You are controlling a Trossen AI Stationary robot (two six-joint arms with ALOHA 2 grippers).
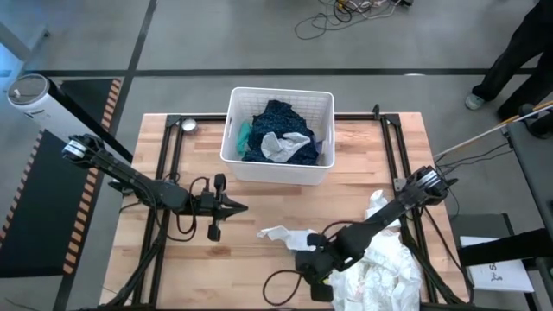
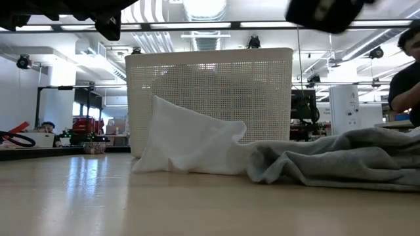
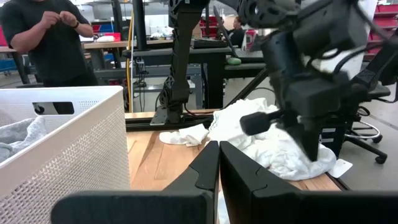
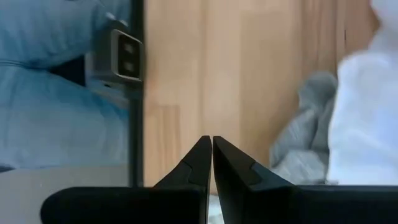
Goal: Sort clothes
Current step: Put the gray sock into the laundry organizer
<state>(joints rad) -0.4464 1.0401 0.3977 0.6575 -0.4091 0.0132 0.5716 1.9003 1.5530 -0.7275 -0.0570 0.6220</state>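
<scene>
Clothes (image 1: 380, 259): 1 white pile on table, 1 basket (image 1: 278, 136) w/ several; both grippers' fingers shut, empty.

One white slatted basket (image 1: 278, 177) sits on the one wooden counter (image 1: 155, 250). Inside it I see several garments, including a dark blue patterned one (image 1: 278, 118), a teal one (image 1: 244, 136), and a pale grey-white one (image 1: 283, 145). Out on the counter there are white pieces in a heap (image 1: 380, 263); I cannot tell exactly how many. Two arms, each with one end effector: left end effector (image 1: 244, 206), right end effector (image 1: 313, 281). One person (image 3: 46, 37) stands behind.
</scene>
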